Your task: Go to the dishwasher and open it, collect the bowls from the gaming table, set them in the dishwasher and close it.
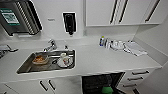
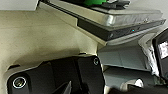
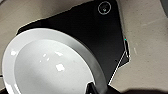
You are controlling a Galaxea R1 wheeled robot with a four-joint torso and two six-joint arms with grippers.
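Observation:
The dishwasher [image 1: 102,82] stands open under the white counter, its inside dark, with a green item [image 1: 107,90] in it. In the left wrist view its lowered door [image 2: 117,22] has a steel edge, and the green item [image 2: 95,2] lies above it. A white plate [image 3: 50,65] shows large in the right wrist view. My right gripper [image 3: 96,87] is shut on its rim, where a dark finger crosses the edge. The gaming table is out of view.
A steel sink [image 1: 25,68] to the left holds an orange-tinted bowl [image 1: 39,60] and a mug [image 1: 65,60]. Bottles [image 1: 105,42] and cloths [image 1: 135,48] lie at the counter's back right. White drawers [image 1: 136,76] flank the dishwasher on the right.

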